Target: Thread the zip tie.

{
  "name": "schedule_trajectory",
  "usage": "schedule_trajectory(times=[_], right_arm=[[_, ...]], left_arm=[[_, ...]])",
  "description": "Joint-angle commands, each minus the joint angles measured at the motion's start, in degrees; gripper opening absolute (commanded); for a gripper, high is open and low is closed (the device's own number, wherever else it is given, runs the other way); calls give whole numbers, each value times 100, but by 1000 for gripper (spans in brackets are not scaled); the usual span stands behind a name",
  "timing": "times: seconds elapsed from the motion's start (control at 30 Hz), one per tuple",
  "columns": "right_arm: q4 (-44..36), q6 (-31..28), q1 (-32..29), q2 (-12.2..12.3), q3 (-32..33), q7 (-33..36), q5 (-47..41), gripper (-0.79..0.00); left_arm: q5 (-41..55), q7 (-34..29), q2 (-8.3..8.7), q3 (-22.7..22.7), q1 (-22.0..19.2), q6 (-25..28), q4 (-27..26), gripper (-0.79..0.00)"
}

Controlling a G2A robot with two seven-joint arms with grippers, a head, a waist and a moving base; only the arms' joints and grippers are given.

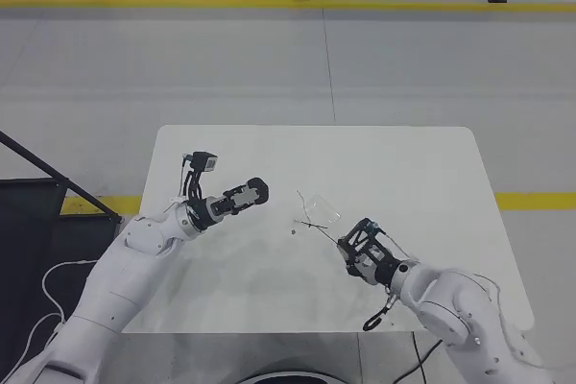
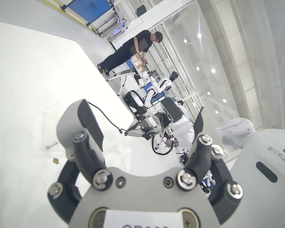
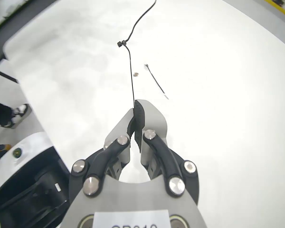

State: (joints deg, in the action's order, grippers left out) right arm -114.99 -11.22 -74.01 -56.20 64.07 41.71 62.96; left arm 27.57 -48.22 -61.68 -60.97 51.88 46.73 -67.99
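White table top (image 1: 413,163) is seen on a grey floor with a yellow line (image 1: 547,200) past its 3 o'clock edge. Right gripper (image 1: 350,238) is placed at 4 o'clock of the table centre, and its fingers (image 3: 139,112) are clamped on one end of the black zip tie (image 3: 132,77). From the pinch the zip tie is run toward 10–11 o'clock, across the table centre, with its head (image 3: 120,43) partway along and the rest of the strap carried on beyond it. Whether it is threaded cannot be told. Left gripper (image 1: 259,192) is held at 10 o'clock, spread wide, with nothing gripped. A second loose strap (image 3: 156,81) and a small brown bit (image 3: 135,74) are seen on the table beside the zip tie.
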Motion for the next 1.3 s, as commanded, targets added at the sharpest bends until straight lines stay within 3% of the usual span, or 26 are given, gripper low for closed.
schedule_trajectory(times=[0.0, 0.13, 0.27, 0.5, 0.97, 1.03, 1.07, 1.17, 1.27], right_arm=[[-113, 659, 47, -41, -224, 400, 676, -785], [-147, 1450, 307, -161, -731, 1141, 1673, -785], [-11, 1690, 666, -305, -1255, 1813, 2426, -785], [245, 1719, 1185, -581, -1929, 2391, 2998, -785], [685, 1574, 1708, -1051, -2584, 3132, 3743, -785], [716, 1515, 1735, -1103, -2621, 3217, 3818, -668], [732, 1485, 1745, -1129, -2639, 3259, 3842, -548], [780, 1420, 1780, -1207, -2669, 3343, 3891, -505], [821, 1361, 1792, -1275, -2678, 3370, 3936, -511]], left_arm=[[32, -27, 3, -19, 30, -28, -30, 0], [32, -27, 3, -19, 30, -28, -30, 0], [32, -27, 3, -19, 30, -28, -30, 0], [32, -27, 3, -19, 30, -28, -30, 0], [32, -27, 3, -19, 30, -28, -30, 0], [32, -27, 3, -19, 30, -28, -30, 0], [32, -27, 3, -19, 30, -28, -30, 0], [32, -27, 3, -19, 30, -28, -30, 0], [32, -27, 3, -19, 30, -28, -30, 0]])
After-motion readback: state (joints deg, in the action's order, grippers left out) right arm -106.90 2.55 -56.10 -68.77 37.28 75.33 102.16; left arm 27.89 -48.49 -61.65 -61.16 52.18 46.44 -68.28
